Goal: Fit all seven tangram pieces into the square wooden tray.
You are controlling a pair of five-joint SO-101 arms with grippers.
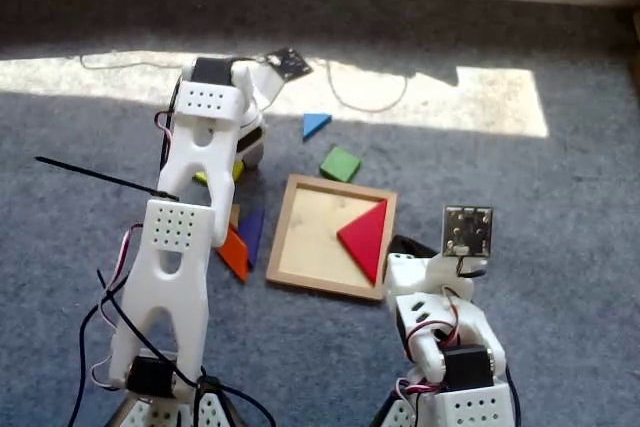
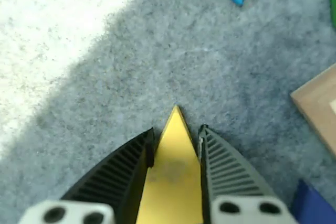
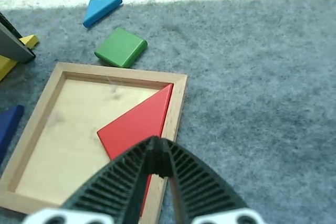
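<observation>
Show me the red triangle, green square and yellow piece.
red triangle (image 3: 139, 121), right wrist view, middle of its face
green square (image 3: 121, 47), right wrist view, top face centre
yellow piece (image 2: 175, 166), left wrist view, its middle

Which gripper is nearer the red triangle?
Right. The right gripper sits shut right by the red triangle in the tray; the left gripper grips a yellow piece outside the tray.

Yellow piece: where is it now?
In the left wrist view the yellow piece is held in the left hand; in the high view it is left of the wooden tray.
</observation>
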